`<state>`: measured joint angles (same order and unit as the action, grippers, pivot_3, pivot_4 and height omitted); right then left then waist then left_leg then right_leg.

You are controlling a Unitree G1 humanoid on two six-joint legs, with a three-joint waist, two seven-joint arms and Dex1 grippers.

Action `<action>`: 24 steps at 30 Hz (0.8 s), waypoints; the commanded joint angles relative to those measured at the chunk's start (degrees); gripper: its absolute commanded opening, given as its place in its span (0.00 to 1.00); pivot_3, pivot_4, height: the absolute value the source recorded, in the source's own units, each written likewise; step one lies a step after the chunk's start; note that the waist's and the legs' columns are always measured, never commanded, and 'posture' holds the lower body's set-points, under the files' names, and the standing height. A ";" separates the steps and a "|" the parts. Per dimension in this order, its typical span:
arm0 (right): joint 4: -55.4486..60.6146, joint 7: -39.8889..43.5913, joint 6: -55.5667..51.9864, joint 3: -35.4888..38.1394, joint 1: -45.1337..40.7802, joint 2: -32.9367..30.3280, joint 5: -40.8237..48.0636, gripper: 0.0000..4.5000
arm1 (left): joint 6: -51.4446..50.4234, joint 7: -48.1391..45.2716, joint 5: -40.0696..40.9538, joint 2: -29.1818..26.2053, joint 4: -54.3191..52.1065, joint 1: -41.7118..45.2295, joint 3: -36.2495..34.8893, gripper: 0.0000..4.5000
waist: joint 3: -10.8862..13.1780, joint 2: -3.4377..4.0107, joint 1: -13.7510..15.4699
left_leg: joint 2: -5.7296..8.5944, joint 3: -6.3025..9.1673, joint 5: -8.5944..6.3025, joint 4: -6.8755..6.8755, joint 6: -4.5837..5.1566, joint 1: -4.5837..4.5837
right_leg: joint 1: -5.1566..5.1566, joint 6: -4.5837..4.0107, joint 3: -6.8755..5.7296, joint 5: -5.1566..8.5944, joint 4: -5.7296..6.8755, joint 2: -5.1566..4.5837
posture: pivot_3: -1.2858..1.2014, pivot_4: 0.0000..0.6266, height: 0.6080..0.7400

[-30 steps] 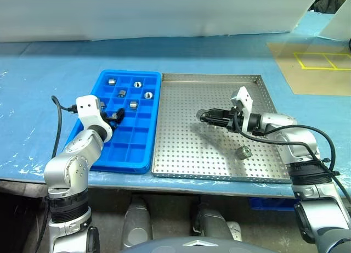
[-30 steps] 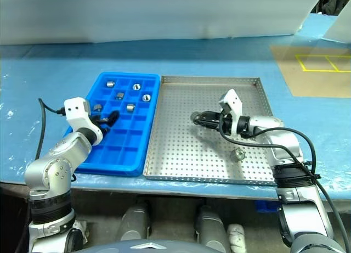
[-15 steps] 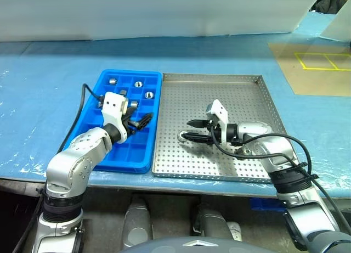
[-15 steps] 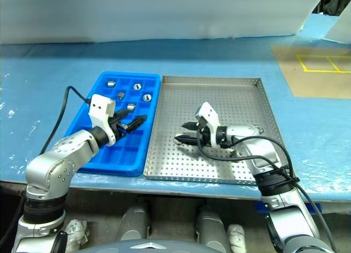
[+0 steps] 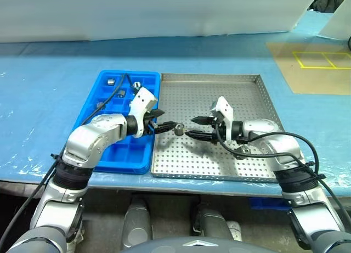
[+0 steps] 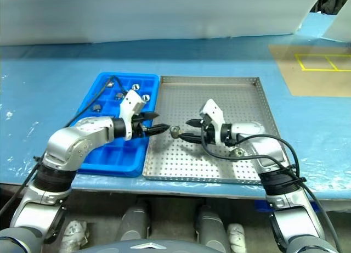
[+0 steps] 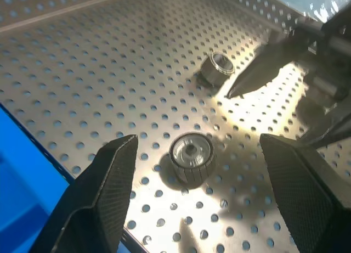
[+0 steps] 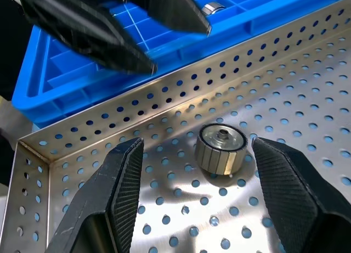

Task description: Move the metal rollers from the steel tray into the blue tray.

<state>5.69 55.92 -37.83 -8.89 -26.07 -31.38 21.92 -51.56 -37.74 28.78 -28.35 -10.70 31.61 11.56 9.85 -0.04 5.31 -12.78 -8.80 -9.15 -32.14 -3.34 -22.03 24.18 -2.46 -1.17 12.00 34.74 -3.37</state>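
Over the bright blue plastic compartment tray (image 5: 118, 149) in the left eye view, several small shiny metal rollers (image 5: 110, 81) already sit in the far cells, so part of the job looks done. Two remain on the large square perforated steel tray (image 5: 230, 91): one roller on the floor between the hands (image 5: 179, 129), near the steel tray's left rim, and another small roller (image 5: 246, 150) tucked just behind the right arm. The left gripper (image 5: 163, 125) reaches across from the blue tray with its fingers spread, holding nothing; the right gripper (image 5: 196, 127) faces it, fingers parted as well, empty.

On to the right eye view: same standoff, the middle roller (image 6: 174, 131) lying free on the perforations, neither gripper touching it.

Left wrist view now: the roller lying end-up (image 7: 190, 156) sits between the two wide black fingers (image 7: 104, 192), not pinched, and the second roller (image 7: 215, 68) lies further off by the other gripper's fingertip.

Right wrist view: the roller near the tray corner (image 8: 220, 147) rests on the steel floor between the spread fingers (image 8: 120, 192), the blue tray close beyond the rim.

Against a second ago, the right gripper was shut and raised over the steel tray; it has since opened and the roller now lies on the floor in front of it. The left gripper has swung from the blue tray's cells across to the steel tray's edge.
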 commanded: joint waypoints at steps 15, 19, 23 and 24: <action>17.77 -6.34 -9.63 9.38 9.52 -5.61 7.93 0.71 | 17.72 -13.56 -19.70 4.49 24.29 13.26 16.56 0.84 | -0.01 0.02 -2.41 | 0.03 -0.04 0.00 -0.06 0.00 0.08 | -0.08 0.02 0.11 -0.02 0.03 0.02 | 0.41 0.24 1.00; 19.67 -8.02 -10.25 10.87 11.46 -5.85 8.92 0.71 | 19.43 -15.97 -22.63 5.24 27.82 14.32 17.52 0.84 | -0.02 0.03 -3.08 | 0.04 -0.04 0.00 -0.06 0.01 0.18 | -0.18 0.02 0.12 -0.02 0.02 0.01 | 0.40 0.24 1.00; 20.32 -9.16 -10.30 11.19 12.14 -5.75 9.43 0.72 | 20.51 -16.92 -25.34 6.04 30.41 14.84 17.68 0.69 | -0.05 0.09 -3.24 | 0.04 -0.08 0.00 -0.06 0.02 0.35 | -0.31 0.02 0.16 -0.01 0.02 0.01 | 0.39 0.24 1.00; 20.38 -9.34 -10.27 11.20 12.21 -5.73 9.53 0.72 | 20.60 -17.26 -25.80 6.17 30.73 14.93 17.68 0.63 | -0.05 0.09 -3.27 | 0.04 -0.08 -0.01 -0.06 0.02 0.41 | -0.39 0.02 0.16 -0.01 0.02 0.01 | 0.39 0.24 1.00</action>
<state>23.45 46.96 -48.17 0.54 -13.98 -36.74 29.82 -31.60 -54.33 4.13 -22.24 18.97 46.22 28.67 9.80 0.04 2.04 -12.73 -8.88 -9.16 -32.20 -3.31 -21.56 23.72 -2.44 -1.01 11.99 34.75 -3.36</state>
